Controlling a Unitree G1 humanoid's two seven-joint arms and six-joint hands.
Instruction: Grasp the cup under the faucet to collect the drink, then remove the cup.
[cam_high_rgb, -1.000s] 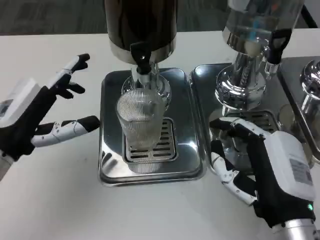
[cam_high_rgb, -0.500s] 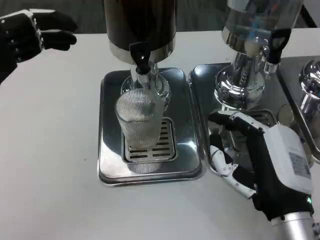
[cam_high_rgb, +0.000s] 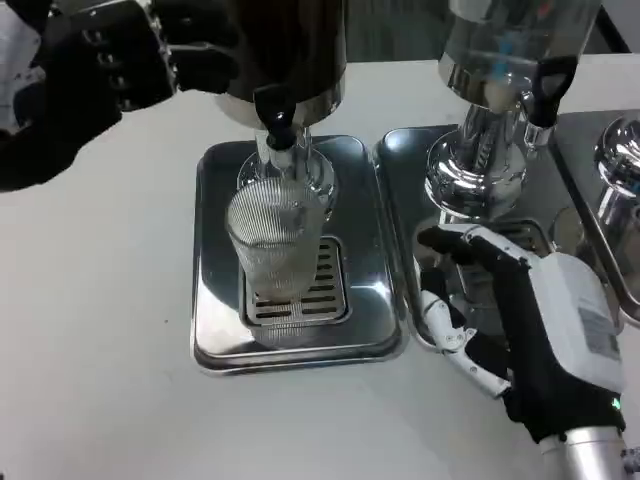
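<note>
A clear ribbed cup (cam_high_rgb: 275, 240) stands upright on the grate of a steel drip tray (cam_high_rgb: 215, 300), directly below the black faucet (cam_high_rgb: 277, 115) of a dark drink dispenser (cam_high_rgb: 285, 45). The cup looks empty. My left hand (cam_high_rgb: 110, 65) is raised at the upper left beside the dispenser body, its dark fingers reaching toward it and holding nothing. Over the front of the neighbouring tray, to the right of the cup, my right hand (cam_high_rgb: 510, 320) hovers with fingers spread and empty, a tray's edge away from the cup.
A second dispenser with a chrome base (cam_high_rgb: 480, 170) and black tap (cam_high_rgb: 545, 90) stands on its own steel tray (cam_high_rgb: 400, 160) at the right. A third chrome base (cam_high_rgb: 620, 170) sits at the far right edge. White tabletop (cam_high_rgb: 100, 380) lies at the left and front.
My left hand has risen from the table's left side and moved right, up toward the dark dispenser. The right hand has stayed almost still. The view has shifted slightly.
</note>
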